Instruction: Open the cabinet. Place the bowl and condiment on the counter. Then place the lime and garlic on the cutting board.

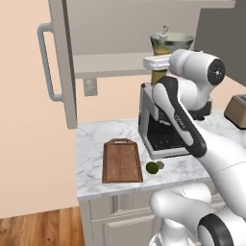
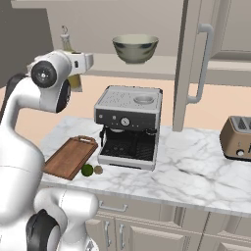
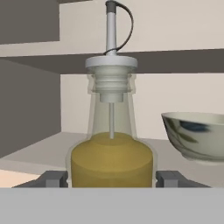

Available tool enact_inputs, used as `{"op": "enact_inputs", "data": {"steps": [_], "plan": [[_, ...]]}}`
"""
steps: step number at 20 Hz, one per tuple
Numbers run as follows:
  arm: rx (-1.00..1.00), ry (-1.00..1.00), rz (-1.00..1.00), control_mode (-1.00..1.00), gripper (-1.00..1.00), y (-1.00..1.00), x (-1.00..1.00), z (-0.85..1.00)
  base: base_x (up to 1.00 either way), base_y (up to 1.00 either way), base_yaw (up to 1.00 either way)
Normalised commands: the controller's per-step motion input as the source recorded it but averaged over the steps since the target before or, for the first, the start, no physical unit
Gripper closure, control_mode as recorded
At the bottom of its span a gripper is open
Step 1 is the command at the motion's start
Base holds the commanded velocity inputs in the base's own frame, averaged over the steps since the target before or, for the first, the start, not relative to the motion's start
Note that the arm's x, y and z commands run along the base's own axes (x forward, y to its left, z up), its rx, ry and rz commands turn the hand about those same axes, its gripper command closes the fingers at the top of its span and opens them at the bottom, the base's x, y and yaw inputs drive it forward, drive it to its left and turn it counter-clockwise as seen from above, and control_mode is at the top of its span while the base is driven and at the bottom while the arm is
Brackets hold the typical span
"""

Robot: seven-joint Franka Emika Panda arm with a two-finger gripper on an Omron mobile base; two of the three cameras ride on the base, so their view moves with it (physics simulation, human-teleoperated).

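Inside the open cabinet (image 2: 196,63), the pincer (image 3: 111,178) stands closed on the condiment (image 3: 111,148), gripping its body; it should lift it out, clear of the bowl (image 3: 194,140).

Landmark: coffee machine (image 2: 128,126), silver and black, standing against the back wall.
Wall: plain peach-beige (image 1: 24,144) behind and left of the coffee machine; a pale outlet plate (image 1: 90,87) sits on it up and to the machine's left.
Dark panel: a flat grey surface (image 1: 223,33) rises at the upper right of the machine in the left base view.
Floor: warm brown wood planks (image 1: 41,228), low and left of the machine, past the end of the base units.
Base units: cream drawer fronts (image 2: 147,223) with small silver pulls below the machine.
Toaster: bronze-brown (image 2: 237,138), well to the machine's right.
Light: even and soft, with faint shadows under the machine.
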Motion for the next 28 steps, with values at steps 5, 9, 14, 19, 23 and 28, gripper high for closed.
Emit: {"op": "enact_inputs", "data": {"steps": [5, 9, 14, 19, 23, 28], "plan": [[0.00, 0.00, 0.00, -1.00, 1.00, -0.18, -0.30, -0.03, 0.00, 0.00, 0.00], [0.00, 0.00, 0.00, -1.00, 1.00, -0.21, -0.28, 0.00, 0.00, 0.00, 0.00], [0.00, 0.00, 0.00, -1.00, 1.00, -0.21, -0.26, -0.01, 0.00, 0.00, 0.00], [0.00, 0.00, 0.00, -1.00, 1.00, -0.24, -0.24, -0.04, 0.00, 0.00, 0.00], [0.00, 0.00, -0.02, -1.00, 1.00, -0.24, -0.22, -0.06, 0.00, 0.00, 0.00], [0.00, 0.00, -0.03, -1.00, 1.00, -0.23, -0.20, -0.08, 0.00, 0.00, 0.00]]}}
